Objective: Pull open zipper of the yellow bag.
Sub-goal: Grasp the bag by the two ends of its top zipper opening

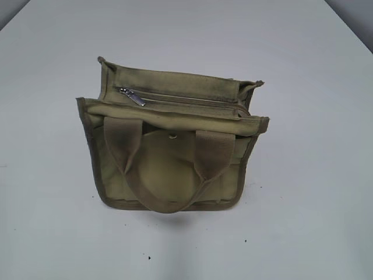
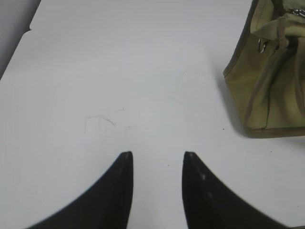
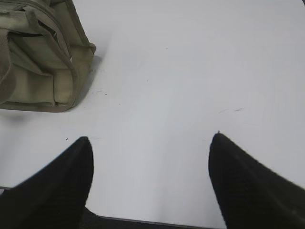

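The yellow bag (image 1: pixel 169 151) stood on the white table (image 1: pixel 315 192), its zipper (image 1: pixel 180 100) along the top, pull tab (image 1: pixel 135 98) at the left end. Both claws, left (image 2: pixel 157 155) and right (image 3: pixel 150 138), hung released and empty, apart from it.

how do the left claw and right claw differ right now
The left claw stands with its black fingers fairly close together; the right claw gapes much wider. The small khaki canvas bag lies to the left claw's upper right, but to the right claw's upper left. Both are open, empty, and clear of the bag.
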Controlling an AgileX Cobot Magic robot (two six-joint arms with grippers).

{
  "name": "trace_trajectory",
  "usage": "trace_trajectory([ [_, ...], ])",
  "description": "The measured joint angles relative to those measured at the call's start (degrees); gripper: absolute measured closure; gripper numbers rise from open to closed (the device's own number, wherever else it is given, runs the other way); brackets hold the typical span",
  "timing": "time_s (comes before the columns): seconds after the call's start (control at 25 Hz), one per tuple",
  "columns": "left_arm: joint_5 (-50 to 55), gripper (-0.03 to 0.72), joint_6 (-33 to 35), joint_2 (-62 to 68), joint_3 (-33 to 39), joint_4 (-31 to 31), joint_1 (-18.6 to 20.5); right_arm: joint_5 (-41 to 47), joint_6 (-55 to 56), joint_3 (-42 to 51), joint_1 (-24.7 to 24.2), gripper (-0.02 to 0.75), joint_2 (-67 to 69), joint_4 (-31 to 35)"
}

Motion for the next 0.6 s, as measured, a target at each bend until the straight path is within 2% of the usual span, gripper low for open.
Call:
trace_trajectory([
  [0.4,-0.32,0.428,0.0,0.0,0.0,-0.5,0.0,0.0,0.0,0.0,0.0,0.154,0.0,1.0],
  [0.48,-2.5,0.428,0.0,0.0,-0.84,-3.04,0.0,0.0,0.0,0.0,0.0,0.154,0.0,1.9],
  [0.6,-11.15,0.428,0.0,1.92,-1.77,-10.11,0.0,-0.08,0.0,0.0,0.0,0.154,0.0,2.2],
])
